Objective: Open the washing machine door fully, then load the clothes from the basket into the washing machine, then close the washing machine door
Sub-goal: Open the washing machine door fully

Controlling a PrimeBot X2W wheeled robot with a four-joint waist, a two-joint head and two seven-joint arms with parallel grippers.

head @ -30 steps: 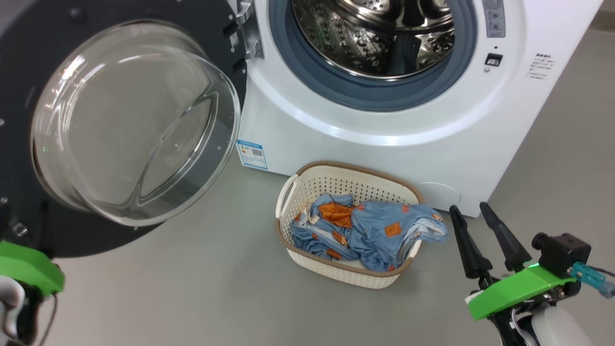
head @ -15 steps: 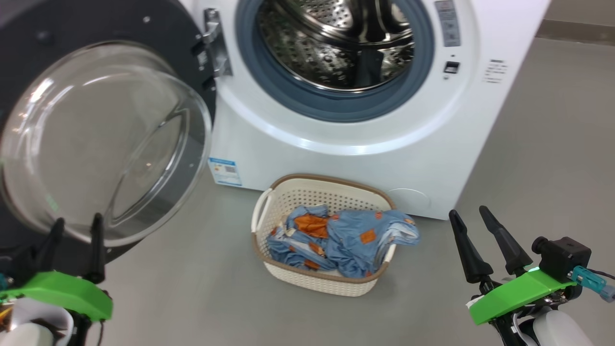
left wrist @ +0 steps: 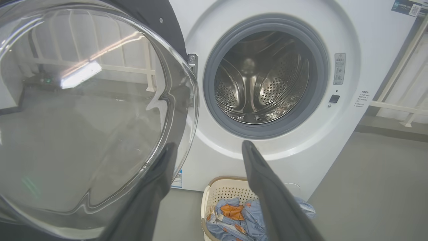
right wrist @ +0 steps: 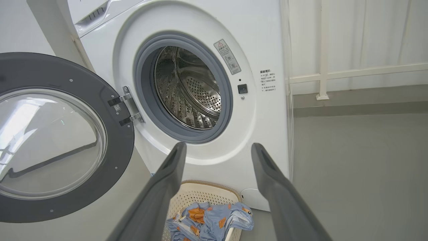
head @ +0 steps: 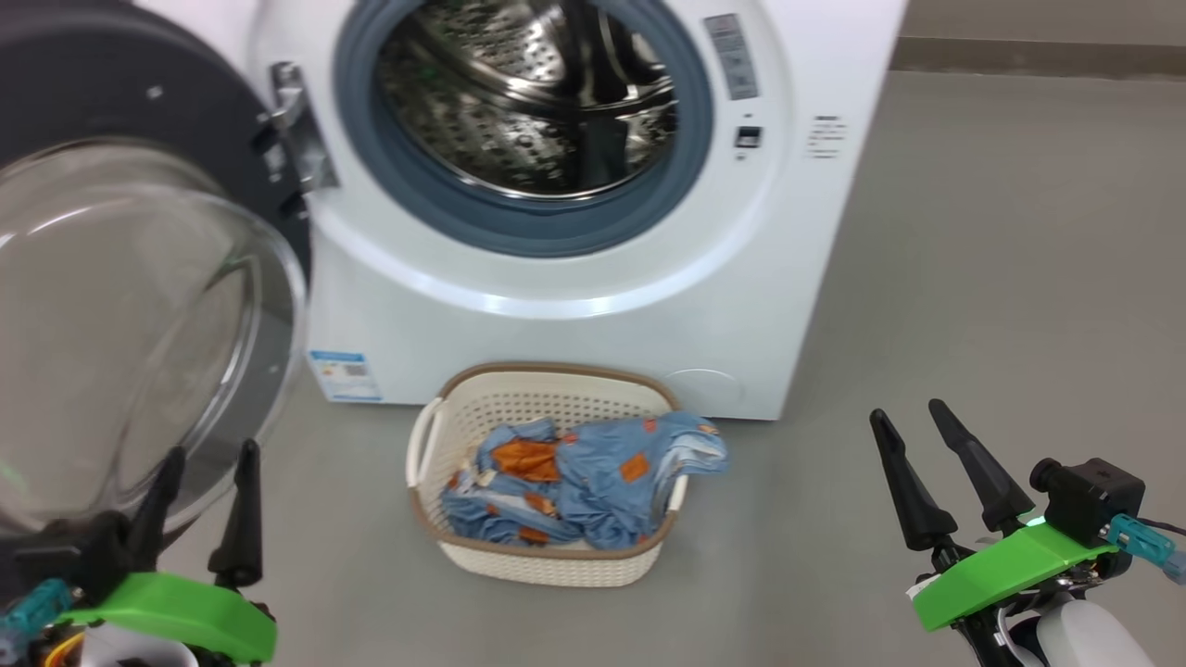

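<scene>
Head view: washing machine door (head: 130,324) hangs wide open, left claw (head: 212,451) and right claw (head: 906,412) both spread empty, so you're onto loading, I'd say: dip for the clothes (head: 574,482) heaped in the basket (head: 556,375) fronting the washing machine (head: 556,315).

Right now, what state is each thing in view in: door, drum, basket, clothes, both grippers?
washing machine door, swung wide open.
drum, empty, no clothes inside.
basket, upright on the floor before the washing machine, loaded.
clothes, heaped in the basket, one piece hanging over its rim.
left gripper, open, empty.
right gripper, open, empty.
</scene>
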